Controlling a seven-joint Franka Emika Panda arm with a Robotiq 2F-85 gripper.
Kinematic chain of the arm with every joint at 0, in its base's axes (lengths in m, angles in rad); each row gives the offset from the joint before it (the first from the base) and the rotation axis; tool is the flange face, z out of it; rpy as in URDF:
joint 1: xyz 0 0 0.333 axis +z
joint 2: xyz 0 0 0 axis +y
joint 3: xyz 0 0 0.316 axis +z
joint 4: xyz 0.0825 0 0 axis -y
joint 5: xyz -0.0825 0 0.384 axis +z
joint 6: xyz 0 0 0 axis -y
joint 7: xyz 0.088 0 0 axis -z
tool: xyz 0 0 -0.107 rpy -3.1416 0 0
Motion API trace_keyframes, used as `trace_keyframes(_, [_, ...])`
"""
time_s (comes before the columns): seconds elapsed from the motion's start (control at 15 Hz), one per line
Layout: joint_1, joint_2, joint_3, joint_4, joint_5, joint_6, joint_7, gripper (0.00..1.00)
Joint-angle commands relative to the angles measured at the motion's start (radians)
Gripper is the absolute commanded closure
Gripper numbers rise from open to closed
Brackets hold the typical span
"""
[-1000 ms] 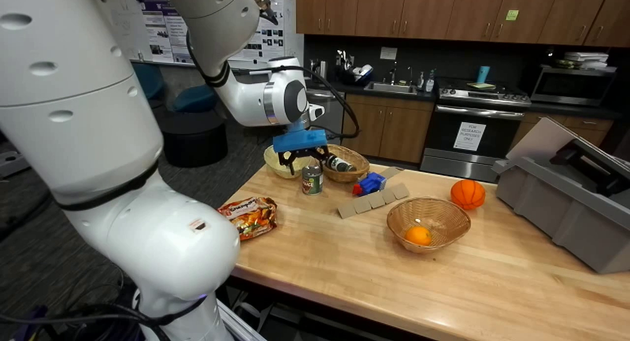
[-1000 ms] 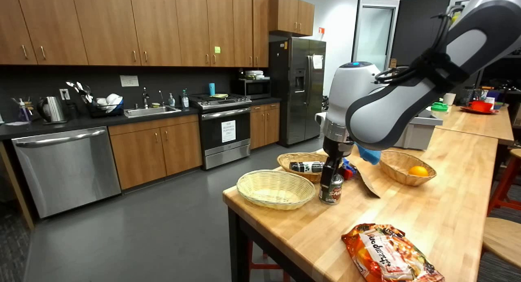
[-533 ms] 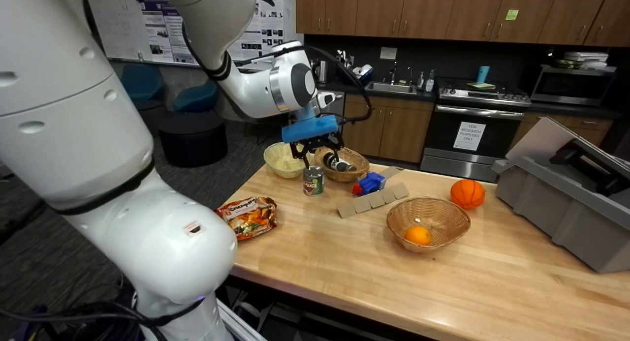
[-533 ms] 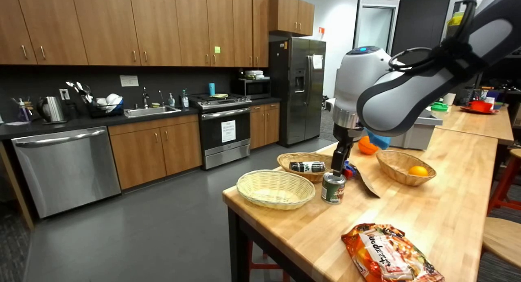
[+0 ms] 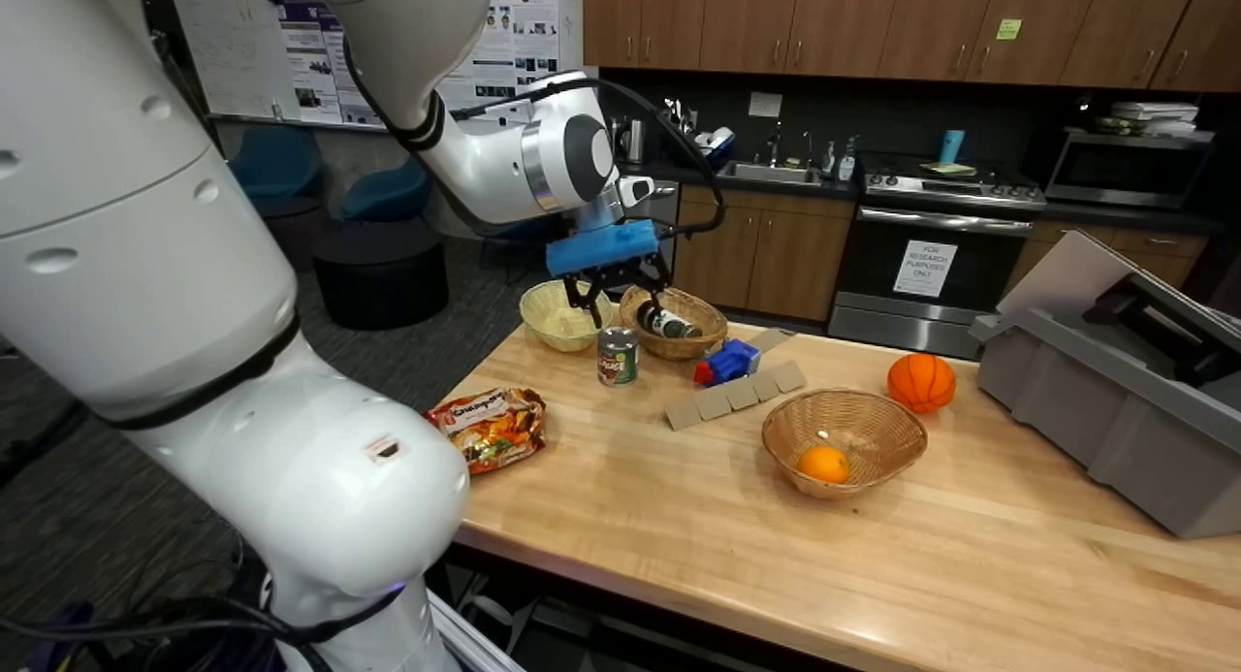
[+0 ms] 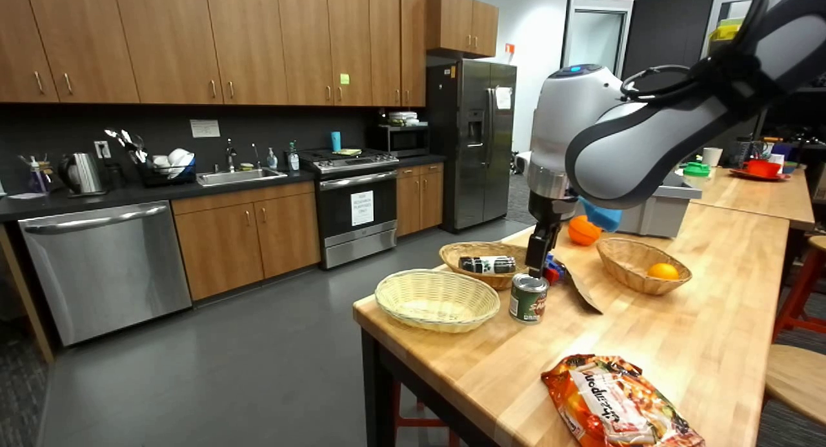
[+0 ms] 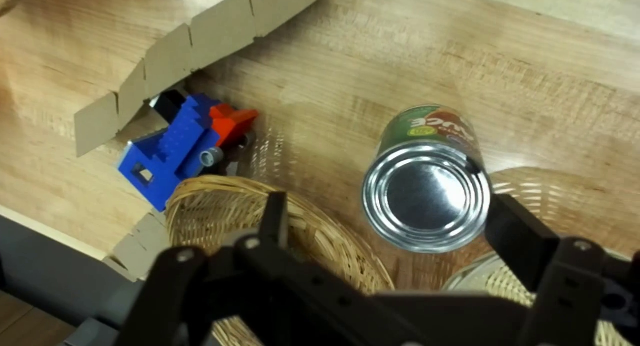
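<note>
Hanging near the upright can (image 7: 427, 186), the gripper (image 7: 388, 201) had its jaws spread wide, empty; the far brown basket (image 5: 713, 327) apparently cradled the lying jar (image 5: 669, 321) against rolling.

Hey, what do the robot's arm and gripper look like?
The glossy white, rounded arm has dark grey trim, a black strap, black cable and a small sticker. Near its end are a silver ring and a bright blue, block-shaped piece. The black, jointed two-fingered gripper has blocky fingertips.
</note>
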Motion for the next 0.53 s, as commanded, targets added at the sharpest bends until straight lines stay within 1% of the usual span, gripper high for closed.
trace_keyframes(0.0, [0.039,-0.014,-0.010,0.007,0.079,-0.052,-0.041,0.00])
trace_keyframes(0.13, [0.049,-0.014,-0.011,0.005,0.109,-0.063,-0.051,0.00])
trace_keyframes(0.47, [0.049,-0.009,-0.017,0.003,0.130,-0.072,-0.048,0.00])
